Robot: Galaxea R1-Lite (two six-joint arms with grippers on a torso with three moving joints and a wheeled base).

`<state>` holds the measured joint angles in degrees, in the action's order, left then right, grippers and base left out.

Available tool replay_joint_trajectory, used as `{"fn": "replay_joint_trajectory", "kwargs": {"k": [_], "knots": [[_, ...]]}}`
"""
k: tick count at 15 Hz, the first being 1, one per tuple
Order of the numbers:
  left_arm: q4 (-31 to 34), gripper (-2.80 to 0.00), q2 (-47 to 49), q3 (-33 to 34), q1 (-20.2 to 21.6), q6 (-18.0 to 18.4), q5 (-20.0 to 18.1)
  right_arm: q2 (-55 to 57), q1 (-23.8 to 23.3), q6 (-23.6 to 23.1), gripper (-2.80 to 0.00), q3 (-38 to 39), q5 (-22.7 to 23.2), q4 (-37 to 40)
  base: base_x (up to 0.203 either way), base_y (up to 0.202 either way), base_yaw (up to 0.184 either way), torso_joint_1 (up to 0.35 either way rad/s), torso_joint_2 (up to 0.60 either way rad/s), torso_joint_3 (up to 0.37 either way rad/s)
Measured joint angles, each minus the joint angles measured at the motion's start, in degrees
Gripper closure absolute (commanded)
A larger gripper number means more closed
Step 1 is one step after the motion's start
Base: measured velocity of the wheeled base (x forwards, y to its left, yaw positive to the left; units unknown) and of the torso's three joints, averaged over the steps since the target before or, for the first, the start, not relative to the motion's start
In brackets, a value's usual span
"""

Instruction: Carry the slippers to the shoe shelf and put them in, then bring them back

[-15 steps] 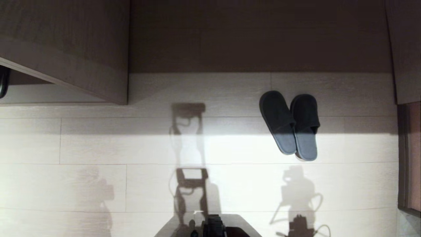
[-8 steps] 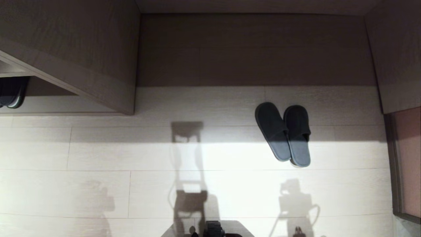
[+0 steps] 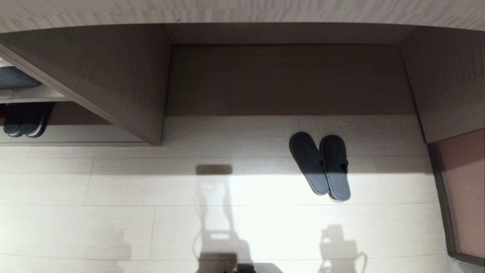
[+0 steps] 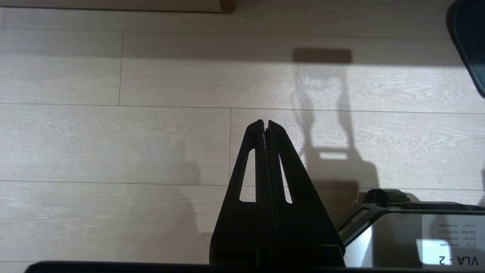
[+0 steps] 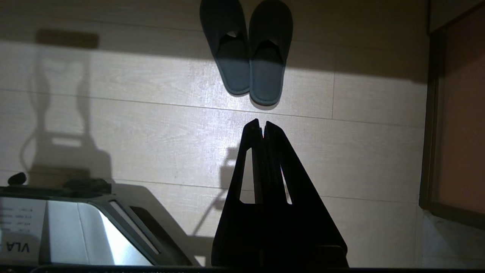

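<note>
Right tool (image 5: 262,125) clenched, empty, above floor (image 5: 151,125) short of the slippers (image 5: 248,57). Left tool (image 4: 265,124) likewise clenched, empty. Slippers side by side, touching.

The slippers (image 3: 320,165) look like matt dark cloth, lying on a floor (image 3: 113,189) of pale, lightly grained wood planks.

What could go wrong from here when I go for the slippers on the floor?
1. A second dark pair already sits in the shoe shelf on the left; confusing it with the slippers is possible.
2. The slippers lie side by side and touching, half in shadow, so one pinch may lift only one.
3. Both the left pincer and the right pincer are shut and short of the slippers; descending without opening would probably push them along the floor.
</note>
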<state>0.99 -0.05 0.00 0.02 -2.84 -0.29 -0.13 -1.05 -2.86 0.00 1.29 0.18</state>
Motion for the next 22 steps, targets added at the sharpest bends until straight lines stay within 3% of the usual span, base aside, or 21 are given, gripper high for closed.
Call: {"fn": "replay_joint_trajectory", "kwargs": {"k": [22], "knots": [[0.0,0.00,0.0,0.0,0.0,0.0,0.0,0.0,0.0,0.0,0.00,0.0,0.0,0.0,0.000,0.000,0.000,0.003,0.00,0.202]]}}
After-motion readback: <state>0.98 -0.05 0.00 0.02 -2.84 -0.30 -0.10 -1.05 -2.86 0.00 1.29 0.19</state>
